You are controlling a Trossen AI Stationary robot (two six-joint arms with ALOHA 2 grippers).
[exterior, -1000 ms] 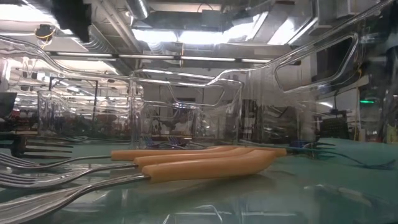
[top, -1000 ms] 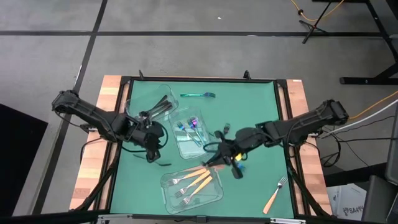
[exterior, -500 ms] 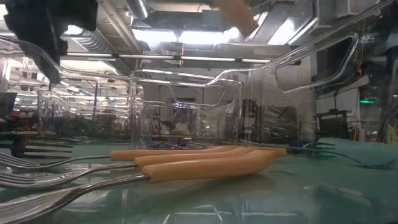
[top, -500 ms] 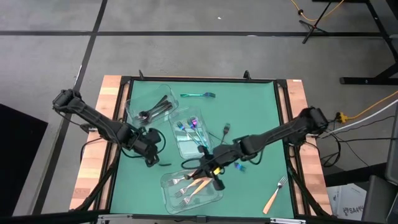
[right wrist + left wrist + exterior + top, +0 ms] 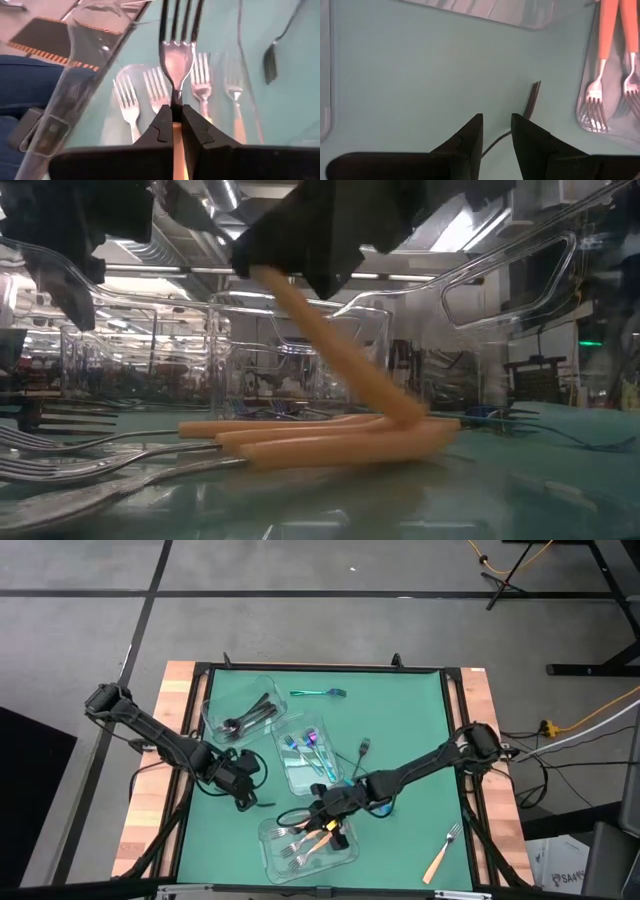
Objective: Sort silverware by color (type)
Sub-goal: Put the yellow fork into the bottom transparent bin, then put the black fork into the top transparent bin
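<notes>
The right gripper (image 5: pixel 330 827) is pinched tight on an orange-handled fork (image 5: pixel 176 55) and holds it over the front container (image 5: pixel 345 852), with the fork tilted and its handle end down on the others. This fork looks light, thin and stiff. Its metal part is smooth, so it may slip; I think the thick handle is the best place to hold it, near the neck. The front container is clear plastic and has more orange-handled forks (image 5: pixel 300 840) lying flat in it, side by side. The middle container (image 5: pixel 287 772) has shiny blue and purple pieces (image 5: pixel 312 739) in it. The back container (image 5: pixel 218 725) has black pieces (image 5: pixel 252 715). Some silverware is not sorted yet: a teal piece (image 5: pixel 318 693) near the back of the mat, a dark fork (image 5: pixel 363 748) near the middle, and one more orange fork (image 5: pixel 444 852) at the front right. The left gripper (image 5: pixel 496 131) hangs low over the mat with its fingers a little apart, right above a thin black fork (image 5: pixel 532 100) and holding nothing.
</notes>
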